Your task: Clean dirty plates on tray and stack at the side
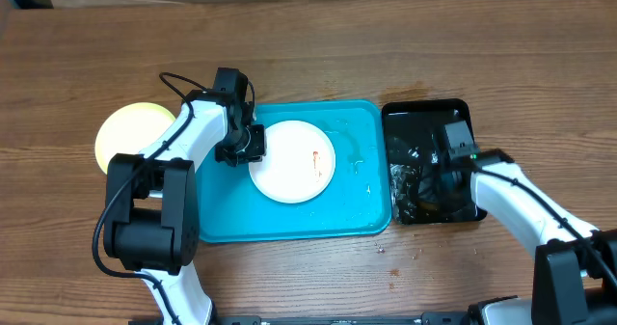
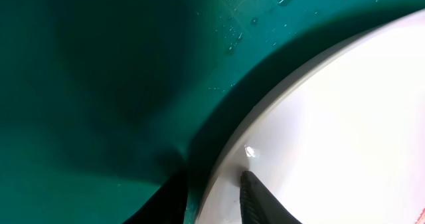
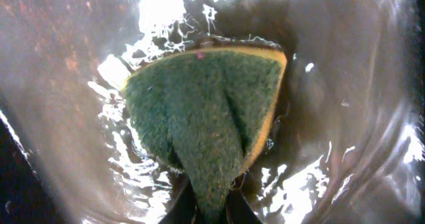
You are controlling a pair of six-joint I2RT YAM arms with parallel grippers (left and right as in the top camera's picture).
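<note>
A white plate (image 1: 292, 161) with a small red smear lies in the turquoise tray (image 1: 357, 209), at about its middle. My left gripper (image 1: 246, 149) is at the plate's left rim. In the left wrist view its fingers (image 2: 212, 177) straddle the rim of the plate (image 2: 345, 117), one inside and one outside over the tray (image 2: 99, 84), and are part open. A pale yellow-green plate (image 1: 130, 132) lies on the table left of the tray. My right gripper (image 1: 431, 176) is shut on a green-and-yellow sponge (image 3: 206, 111) down in the black tray. No second white plate shows.
The narrow glossy black tray (image 1: 424, 118) stands against the turquoise tray's right side and holds water (image 3: 345, 84). Water drops lie on the turquoise tray's right part (image 1: 359, 161). Bare wooden table (image 1: 308, 36) lies all round.
</note>
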